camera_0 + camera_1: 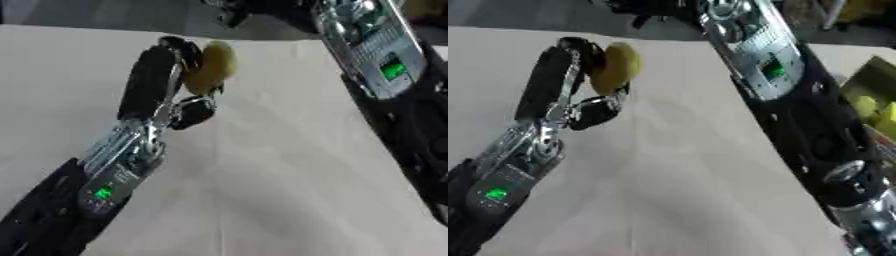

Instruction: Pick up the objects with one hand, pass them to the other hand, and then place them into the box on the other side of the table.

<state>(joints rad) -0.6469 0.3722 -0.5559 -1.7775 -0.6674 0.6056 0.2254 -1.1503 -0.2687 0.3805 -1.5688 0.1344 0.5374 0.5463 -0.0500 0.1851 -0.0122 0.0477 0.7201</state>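
Black left forearm enters from the near-left corner, green status light lit on its silver wrist section; beige table (289,190) bare under it; further out, left hand (162,80) raised above the table, fingers and thumb curled round a yellowish oval object, maybe a potato or lemon (213,67), clamped against the palm, clear of the surface; right arm runs down the right side from the far edge to the near-right corner, green light on its forearm too; right hand (654,7) only partly visible at the far top edge, dark, cannot tell its finger state; far right, box (872,80) at the table edge with yellow-green pieces (868,106) inside.
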